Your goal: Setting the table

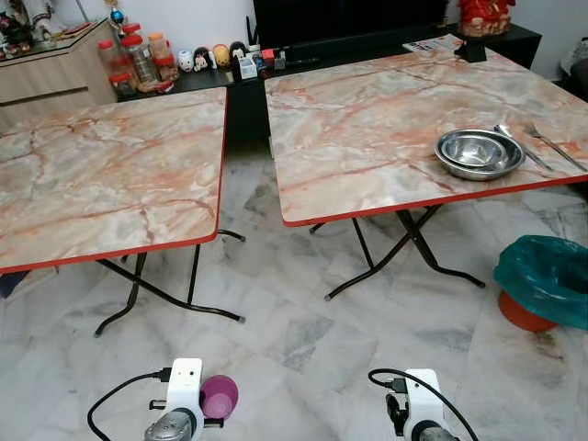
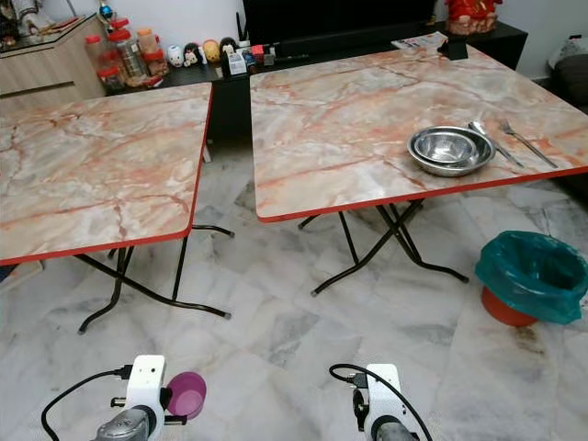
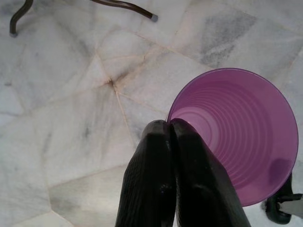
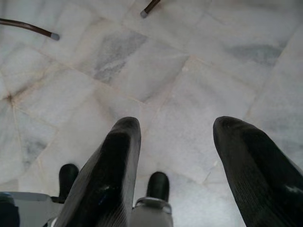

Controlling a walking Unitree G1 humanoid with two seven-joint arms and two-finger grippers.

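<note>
**Cup in hand, desks ahead**

On my left, the left gripper (image 3: 169, 130) has its jaws closed tight on the rim of the purple cup (image 3: 241, 137), one finger inside the wall and one outside. I judge that pinch keeps the thin plastic from slipping while I walk. The cup hangs low over the marble floor (image 1: 303, 340), well short of either desk.

Ahead on the left stands the left desk (image 1: 101, 175), its marble-patterned top bare and edged in red, on folding black legs. Across a narrow gap is the right desk (image 1: 367, 129), which carries the stacked steel bowls (image 1: 479, 152) near its front edge, with a spoon (image 1: 519, 144) and a fork (image 1: 553, 145) lying just beside them. That grouping reads as a place setting, so I expect the cup belongs near it.

My right gripper (image 4: 177, 142) hangs low with jaws spread apart, holding nothing.

Behind the desks runs a dark low cabinet (image 1: 303, 64) with jars and small figures. At far right a bin with a teal liner (image 1: 544, 276) sits on the floor.
</note>
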